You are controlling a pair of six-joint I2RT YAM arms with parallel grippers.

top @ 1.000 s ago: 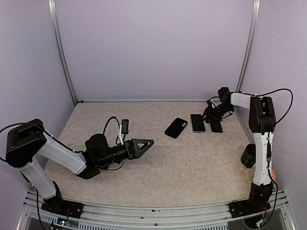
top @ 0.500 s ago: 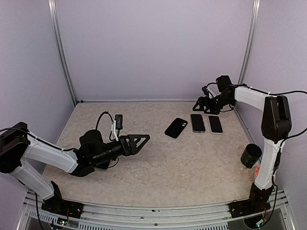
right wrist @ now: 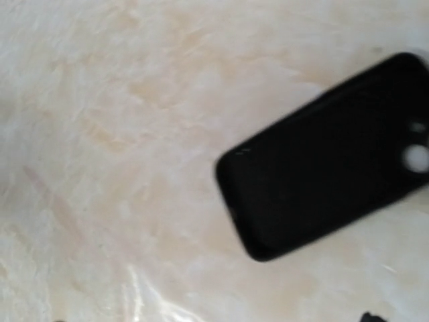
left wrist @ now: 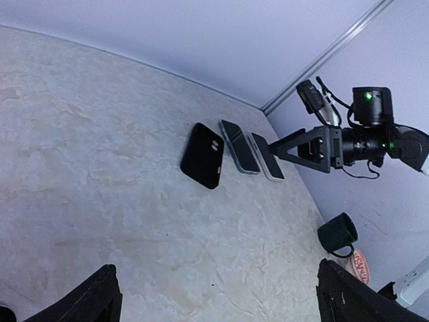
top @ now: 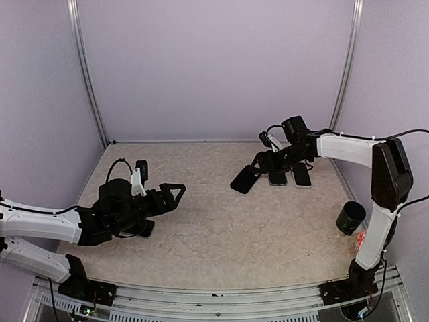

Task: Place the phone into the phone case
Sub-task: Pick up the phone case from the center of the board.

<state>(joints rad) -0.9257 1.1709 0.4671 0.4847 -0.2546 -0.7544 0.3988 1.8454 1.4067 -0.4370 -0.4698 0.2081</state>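
Top external view: both tools gaped wide and empty, the right tool (top: 263, 162) low over the row of handsets at the far right.
The pale-rimmed phone lay flat between the angled left black phone (top: 245, 180) case and the right black phone (top: 301, 176). Bare marbled surface (top: 221, 228) spread between them and the left tool (top: 173, 193). The right arm (top: 342, 147) hid the row's far ends. The right wrist view was blurred. A black mug (top: 350, 217) stood by the right edge, its inside unreadable.
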